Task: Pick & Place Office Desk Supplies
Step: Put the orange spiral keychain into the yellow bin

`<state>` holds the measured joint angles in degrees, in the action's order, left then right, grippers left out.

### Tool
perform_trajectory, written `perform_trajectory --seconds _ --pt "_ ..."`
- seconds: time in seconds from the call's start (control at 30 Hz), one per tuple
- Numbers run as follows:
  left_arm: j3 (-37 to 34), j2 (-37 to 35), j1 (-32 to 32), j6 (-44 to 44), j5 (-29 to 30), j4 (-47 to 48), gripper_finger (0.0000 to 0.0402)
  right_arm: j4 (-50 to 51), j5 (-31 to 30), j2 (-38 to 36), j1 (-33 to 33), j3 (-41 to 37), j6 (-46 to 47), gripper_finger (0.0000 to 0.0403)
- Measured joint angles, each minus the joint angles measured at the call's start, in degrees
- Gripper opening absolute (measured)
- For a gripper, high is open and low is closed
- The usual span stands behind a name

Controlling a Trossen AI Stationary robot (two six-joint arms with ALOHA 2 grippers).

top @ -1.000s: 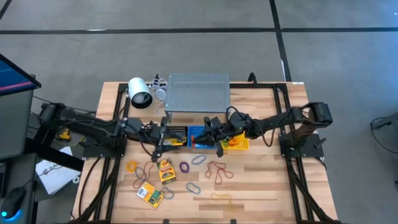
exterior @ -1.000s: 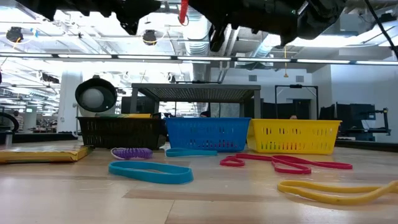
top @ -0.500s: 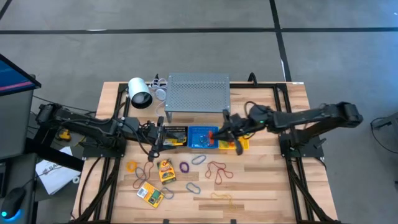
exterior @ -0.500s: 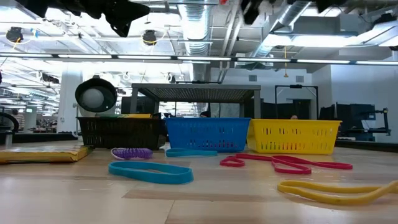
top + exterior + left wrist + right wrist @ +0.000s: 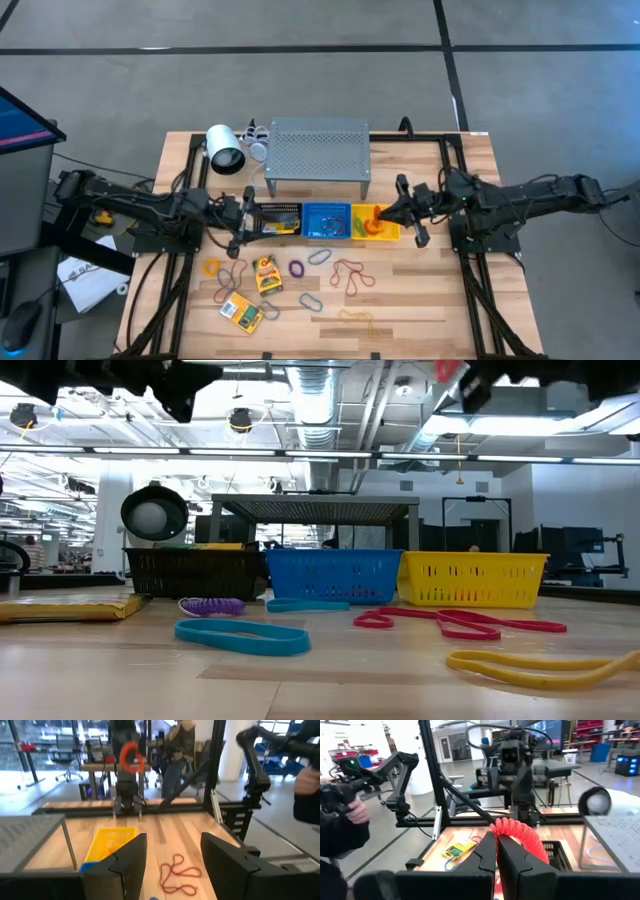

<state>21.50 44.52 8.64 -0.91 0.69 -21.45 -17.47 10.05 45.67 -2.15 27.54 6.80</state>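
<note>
My right gripper [image 5: 386, 215] hangs above the yellow basket [image 5: 389, 234], shut on a red-orange band loop [image 5: 516, 831]. The left wrist view shows that loop [image 5: 131, 757] far off. My left gripper [image 5: 247, 212] is open and holds nothing, level above the left end of the black basket [image 5: 283, 211]. A blue basket [image 5: 326, 221] stands between the two. More supplies lie flat on the wood in front of the baskets: two yellow-and-green packs [image 5: 267, 273] [image 5: 241, 314], a purple band [image 5: 297, 267], a red band [image 5: 350, 273] and blue bands [image 5: 310, 300]. My right gripper pinches the band's near part [image 5: 503, 829] between its two shut fingers. The fingers lie level and point toward the table's left. The rest of the loop stands out past the fingertips, lifted clear above the yellow basket.
A grey perforated shelf [image 5: 318, 150] stands behind the baskets, with a white cylinder [image 5: 224, 150] at its left. A person's hand [image 5: 355, 812] and sleeve show beyond the table's edge. A yellow band [image 5: 540, 665] and a blue band [image 5: 242, 637] lie near the front.
My right gripper has drawn back toward the table's right edge with the band, from over the blue basket to over the yellow one, staying shut. My left gripper has pulled back a little toward the table's left edge, still open.
</note>
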Motion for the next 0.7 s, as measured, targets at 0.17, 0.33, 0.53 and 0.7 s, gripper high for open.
perform_trajectory --seconds 0.17,0.33,0.53,0.7 --pt "-1.29 -4.27 0.0 -0.02 0.02 0.07 0.0181 0.32 -1.22 -3.7 -0.48 -6.67 -0.93 0.0" --pt "-3.25 -6.08 0.0 -0.47 0.09 -0.38 0.0181 -5.78 -1.44 -2.94 -1.08 -13.19 1.83 0.0" --pt "-3.66 -6.13 0.0 -1.33 0.22 -0.62 0.0181 -7.57 -7.31 -0.1 -2.31 -15.95 5.67 0.0002" --pt "-3.64 -6.12 0.0 -1.53 0.22 -0.63 0.0181 -10.33 -8.96 3.85 -3.95 -15.97 6.55 0.0003"
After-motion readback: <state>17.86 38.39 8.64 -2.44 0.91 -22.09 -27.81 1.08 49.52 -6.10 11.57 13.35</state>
